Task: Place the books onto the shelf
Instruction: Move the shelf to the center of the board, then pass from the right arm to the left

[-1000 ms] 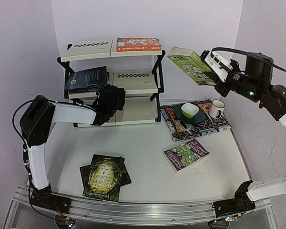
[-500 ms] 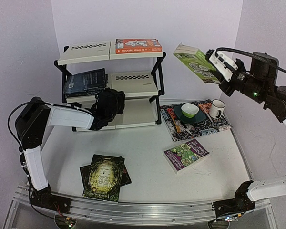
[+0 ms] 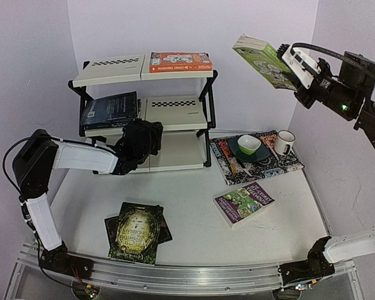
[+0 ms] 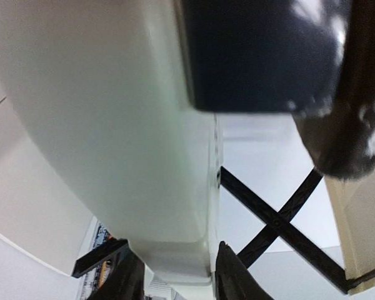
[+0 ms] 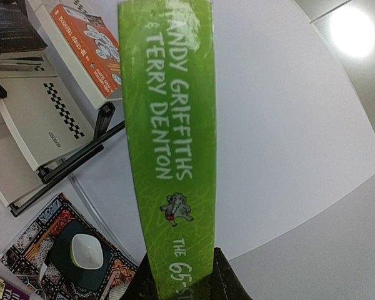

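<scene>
**A:** Right pincer [image 5: 178, 282] first. What do we enter?

**B:** We enter it as clamped on the bright green paperback [image 3: 261, 60], with a finger on either side of the lower spine. The spine reads "Andy Griffiths & Terry Denton". The book hangs tilted in the air, above and to the right of the shelf [image 3: 112, 69], touching nothing else.

**A:** Left pincer [image 4: 175, 275]?

**B:** It is at the shelf's front, near the middle tier. In the wrist view we see its fingers [image 4: 234, 281] standing apart with a cream panel edge between them. We cannot tell whether they press on it or hold anything. The dark blue books [image 3: 110, 107] lie flat on the left half of that tier, close by the pincer.

**A:** The other books?

**B:** We note an orange book [image 3: 180, 61] flat on the right half of the top tier. On the bench [image 3: 187, 187], a green-gold book [image 3: 136, 232] lies near the front left on top of a dark one. A purple-and-green book [image 3: 245, 202] lies right of centre, well apart from it.

**A:** Anything else?

**B:** A patterned mat [image 3: 272, 167] lies right of the shelf, carrying a green bowl [image 3: 249, 144] and a white mug [image 3: 284, 143].
</scene>
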Motion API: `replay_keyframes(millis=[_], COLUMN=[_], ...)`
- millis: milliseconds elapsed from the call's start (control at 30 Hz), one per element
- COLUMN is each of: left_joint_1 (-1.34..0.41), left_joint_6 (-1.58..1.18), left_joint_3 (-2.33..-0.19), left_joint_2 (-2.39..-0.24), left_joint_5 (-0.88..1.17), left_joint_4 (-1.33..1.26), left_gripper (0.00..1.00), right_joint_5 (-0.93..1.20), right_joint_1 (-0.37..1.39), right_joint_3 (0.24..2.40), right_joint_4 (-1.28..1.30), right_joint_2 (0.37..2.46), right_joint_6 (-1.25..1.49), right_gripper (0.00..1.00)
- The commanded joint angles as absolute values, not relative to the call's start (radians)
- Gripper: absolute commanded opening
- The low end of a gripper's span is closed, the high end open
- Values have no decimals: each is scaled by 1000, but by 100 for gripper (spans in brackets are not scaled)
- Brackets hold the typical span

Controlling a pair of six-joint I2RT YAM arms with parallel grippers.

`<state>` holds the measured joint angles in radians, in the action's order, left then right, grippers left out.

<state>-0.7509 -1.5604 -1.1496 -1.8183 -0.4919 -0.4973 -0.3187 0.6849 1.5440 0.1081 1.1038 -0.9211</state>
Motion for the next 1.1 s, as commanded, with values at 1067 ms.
replay_keyframes(millis=[1067], left_joint_1=[-775], left_joint_6=[-1071], left_joint_3=[-834], left_joint_2=[-939], left_joint_5=[-389], left_joint_4=[263], left_gripper=[66], right_joint_5=[-237], right_joint_1=[722], right_joint_3=[2492], right_joint_4=[-150], right_joint_2=[1919], right_joint_6=[-1357], right_gripper=[0])
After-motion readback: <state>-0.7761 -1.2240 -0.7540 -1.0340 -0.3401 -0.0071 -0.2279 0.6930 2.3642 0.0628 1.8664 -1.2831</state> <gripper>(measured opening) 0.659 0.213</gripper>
